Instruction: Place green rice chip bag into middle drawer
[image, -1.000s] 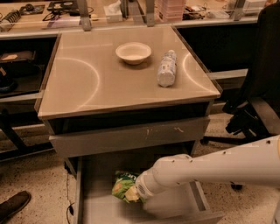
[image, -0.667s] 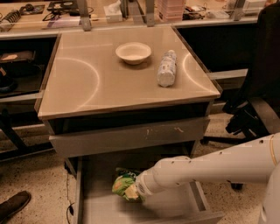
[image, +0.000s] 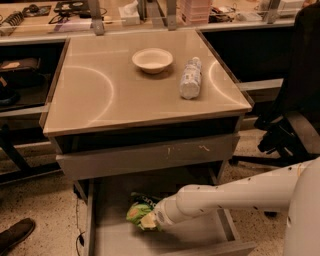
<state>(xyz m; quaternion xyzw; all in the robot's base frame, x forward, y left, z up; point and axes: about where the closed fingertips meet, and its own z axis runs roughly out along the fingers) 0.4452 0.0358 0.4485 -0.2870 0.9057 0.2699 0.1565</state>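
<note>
The green rice chip bag (image: 135, 212) lies crumpled low inside the open middle drawer (image: 112, 237), a grey tray pulled out under the table, near its middle. My gripper (image: 150, 220) is at the end of the white arm that reaches in from the right. It sits right against the bag's right side, just above the drawer floor. The arm's wrist hides part of the bag.
A grey drawer front with whitish scratches (image: 150, 157) is closed above the open drawer. On the tabletop stand a white bowl (image: 152, 60) and a white patterned bottle (image: 190, 78) lying on its side. A black office chair (image: 295, 125) is at the right, a shoe (image: 15, 235) at the lower left.
Almost nothing has moved. The arm and the bag stay in about the same place inside the drawer.
</note>
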